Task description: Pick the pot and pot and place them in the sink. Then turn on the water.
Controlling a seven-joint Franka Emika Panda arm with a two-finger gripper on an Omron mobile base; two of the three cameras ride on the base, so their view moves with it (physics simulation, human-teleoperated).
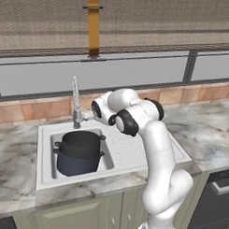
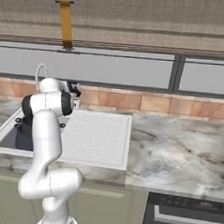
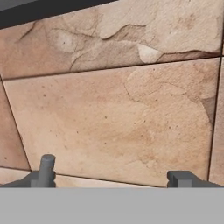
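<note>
Marble countertop (image 1: 206, 138) runs under a tan tile backsplash (image 3: 118, 113) and a long window, with the white sink (image 1: 133, 154) set into it. Both pots sit in its basin, the black pot (image 1: 81, 142) nested on top of the navy pot (image 1: 77, 163), just in front of the chrome faucet (image 1: 76, 103). My gripper (image 3: 114, 177) is up near the faucet base facing the tiles, fingers spread wide apart with nothing between them.
</note>
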